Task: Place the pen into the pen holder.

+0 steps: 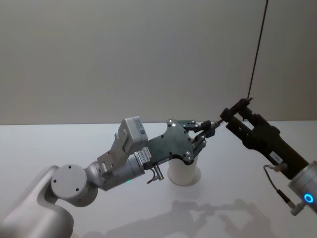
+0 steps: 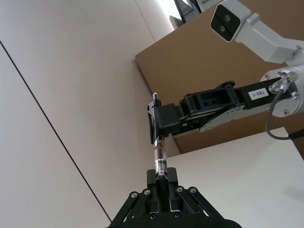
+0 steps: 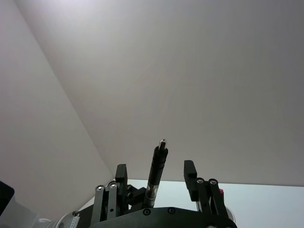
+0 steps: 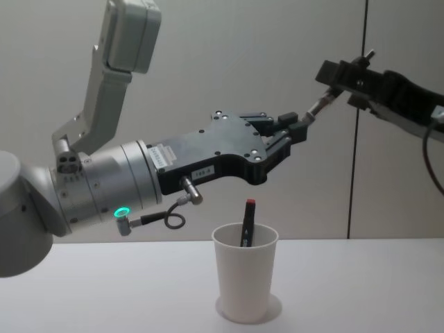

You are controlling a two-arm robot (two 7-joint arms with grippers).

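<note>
Above pen holder [image 4: 244, 281], left tool [image 4: 302, 126] grasping pen [image 2: 159, 156], right tool [image 3: 156, 167] released around its half-hidden end

Silver-grey arms [image 1: 69, 184], black screw-studded left claw [image 1: 212, 127], green ring light [image 4: 123, 213]; cables [image 4: 168, 220]

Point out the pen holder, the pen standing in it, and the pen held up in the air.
Pen holder [image 4: 244, 291], chest view, cup wall.
Standing pen [image 4: 248, 222], chest view, black barrel.
Raised pen [image 2: 160, 157], left wrist view, clear barrel.

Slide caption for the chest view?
Left hand grips a pen above the pen holder, its far end between the open fingers of the right hand.
</note>
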